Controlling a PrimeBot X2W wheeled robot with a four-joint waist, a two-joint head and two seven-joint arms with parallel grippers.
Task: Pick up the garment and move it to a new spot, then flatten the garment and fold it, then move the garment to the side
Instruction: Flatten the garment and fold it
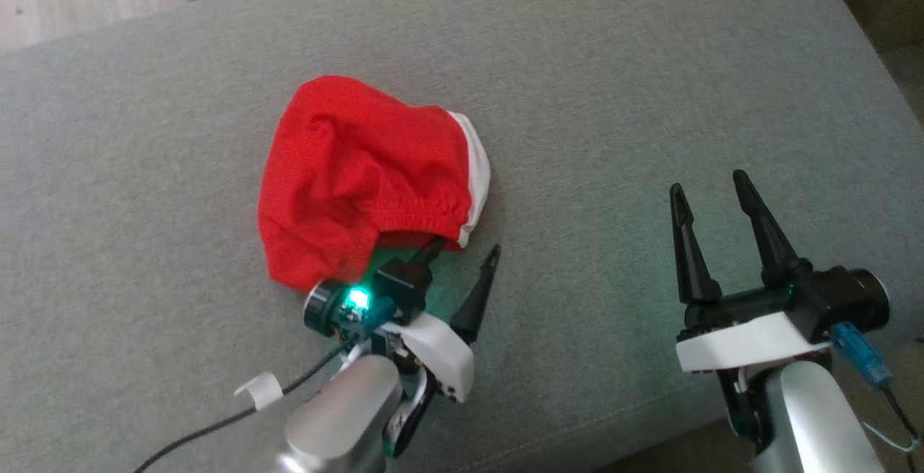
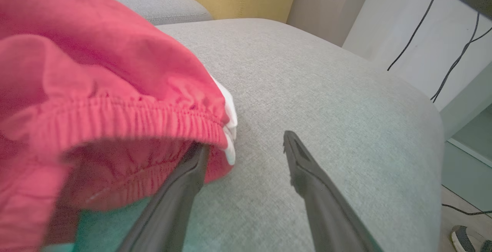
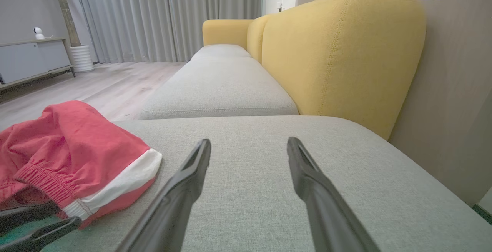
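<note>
Red shorts [image 1: 361,177] lay crumpled on the grey seat cushion [image 1: 613,97], left of its middle from where the robot faced. A white stripe [image 1: 476,162] ran down the edge nearest the right arm. The gathered elastic waistband [image 2: 127,117] faced the robot, its opening lifted a little off the cushion.

Left tool [image 1: 465,249]: released, jaws spread wide, gripping nothing. It sat low at the near edge of the shorts. One finger [image 2: 180,190] went in under the waistband, tip hidden by the cloth. The other finger [image 2: 307,175] lay clear of the fabric, just beside the white stripe, over bare cushion. Green light from the wrist fell on the upholstery beneath.

Right tool [image 1: 707,183]: also released, fingers wide apart, nothing between them. It hung over bare cushion, well apart from the shorts, fingers pointing away from the robot.

Beyond the cushion stood a yellow backrest [image 3: 338,52], with a second grey cushion [image 3: 219,90] alongside it.
</note>
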